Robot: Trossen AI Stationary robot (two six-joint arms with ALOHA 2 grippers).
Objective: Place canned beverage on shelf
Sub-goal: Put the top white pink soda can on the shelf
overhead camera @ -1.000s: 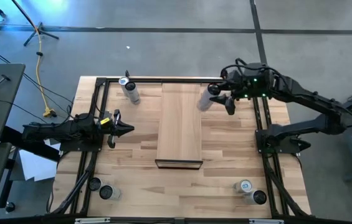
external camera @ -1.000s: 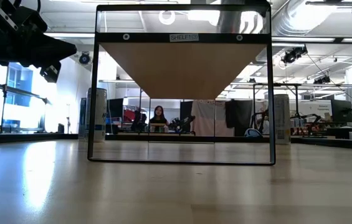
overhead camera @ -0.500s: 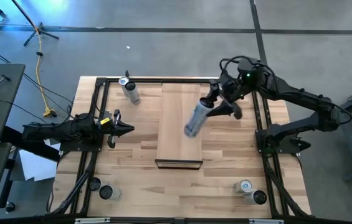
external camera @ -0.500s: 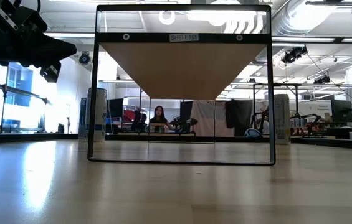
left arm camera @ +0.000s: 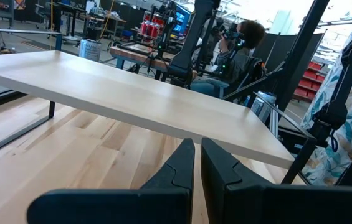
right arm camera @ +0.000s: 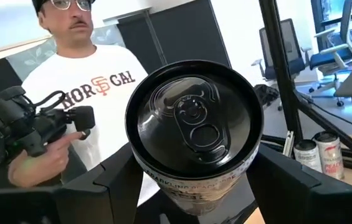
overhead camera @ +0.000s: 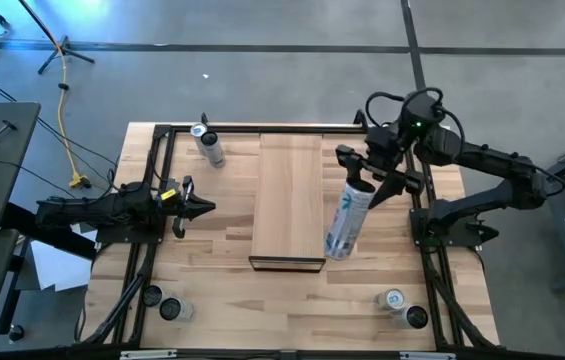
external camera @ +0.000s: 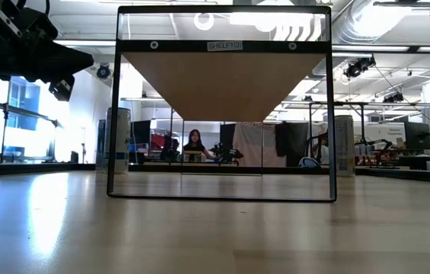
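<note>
Two dark arms are seen over the butcher-block wooden bench (overhead camera: 212,250). A tall slim silver can with pale printed markings (overhead camera: 346,220) is gripped near its top by the right gripper (overhead camera: 370,178) and is held tilted in the air, just right of the long narrow pale wooden shelf (overhead camera: 289,200); its lower end overlaps the shelf's near right corner in the overhead view. In the right wrist view, the can's dark lid with pull tab (right arm camera: 193,118) is framed between the two dark fingers (right arm camera: 113,180), and a person in a white printed T-shirt (right arm camera: 95,81) holding a black camera (right arm camera: 32,127) is seen behind. The left gripper (overhead camera: 195,206) is closed on nothing and is held left of the shelf, pointing toward it. Two other silver cans are seen at the bench's far left, and further cans (overhead camera: 402,308) near the near corners.
</note>
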